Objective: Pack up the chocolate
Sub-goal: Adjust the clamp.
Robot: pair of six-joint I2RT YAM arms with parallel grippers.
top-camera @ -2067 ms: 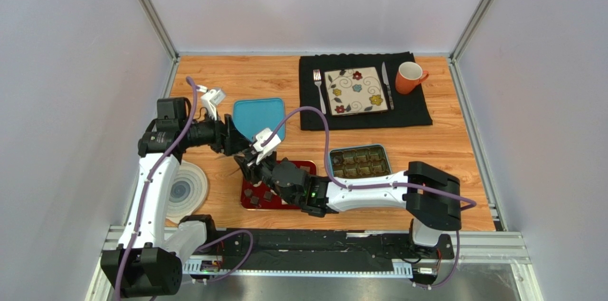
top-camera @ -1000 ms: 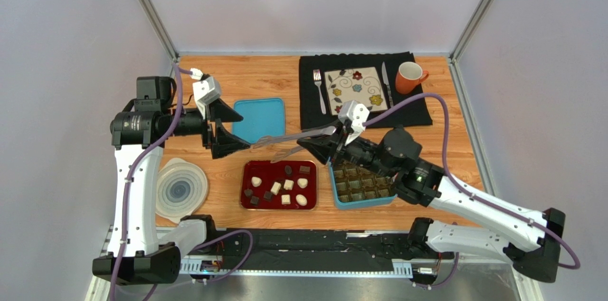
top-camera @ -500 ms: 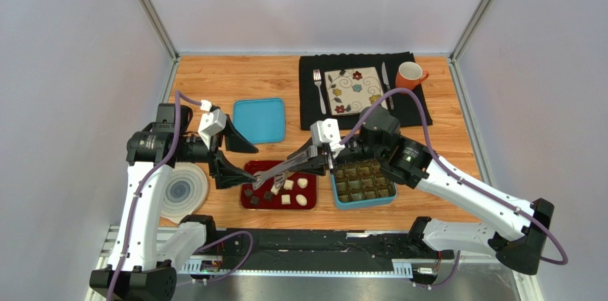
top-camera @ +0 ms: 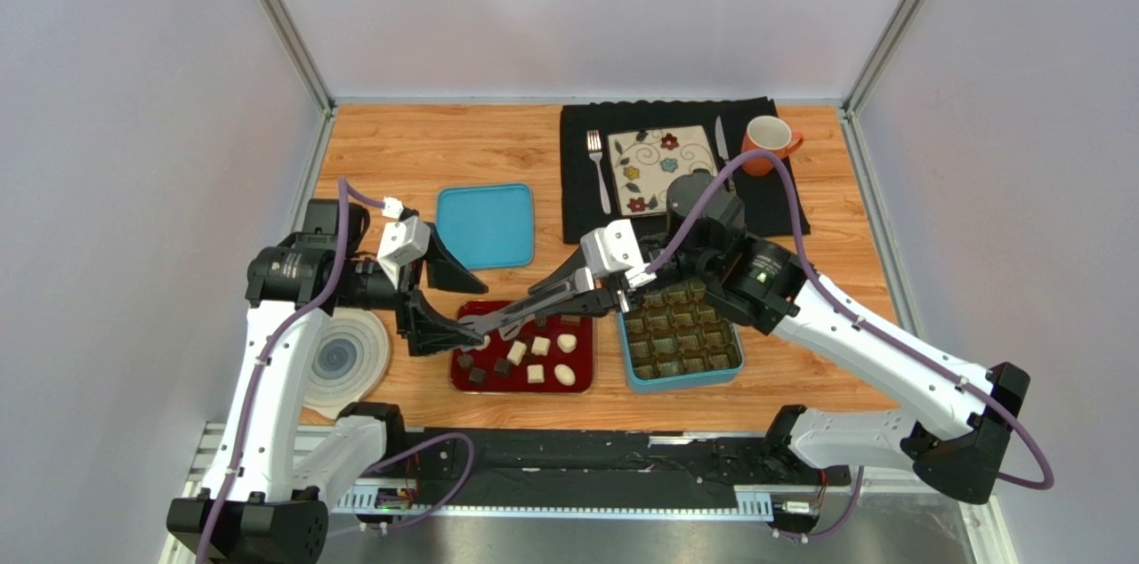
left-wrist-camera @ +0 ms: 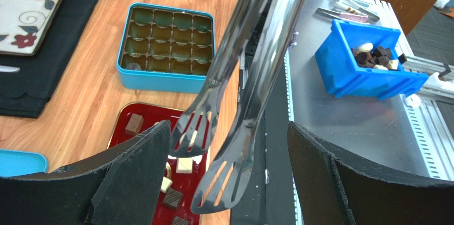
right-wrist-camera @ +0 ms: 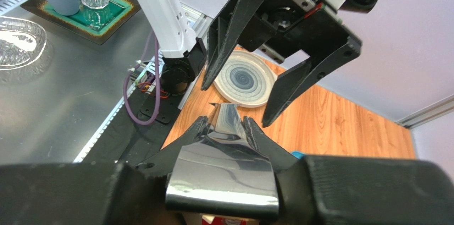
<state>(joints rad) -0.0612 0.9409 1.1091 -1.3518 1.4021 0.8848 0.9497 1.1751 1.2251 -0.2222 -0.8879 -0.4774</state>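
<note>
Within the last second the right hand has swung the metal tongs, already reaching left, in over the red tray. The left hand has moved from farther back on the bench to the tray's left end. The right hand is clamped on the tongs' handle end. The left hand stands wide open and holds nothing, its two fingers straddling the slotted tips without touching them, as the left wrist view shows. Chocolates, dark and white, lie loose on the red tray under and beside the tongs; nothing sits between the tong tips. The tin's cells look empty, so packing has hardly begun. With the tips now inside the open left hand, this reads as a handover or a re-grip of the tongs rather than a pick.
</note>
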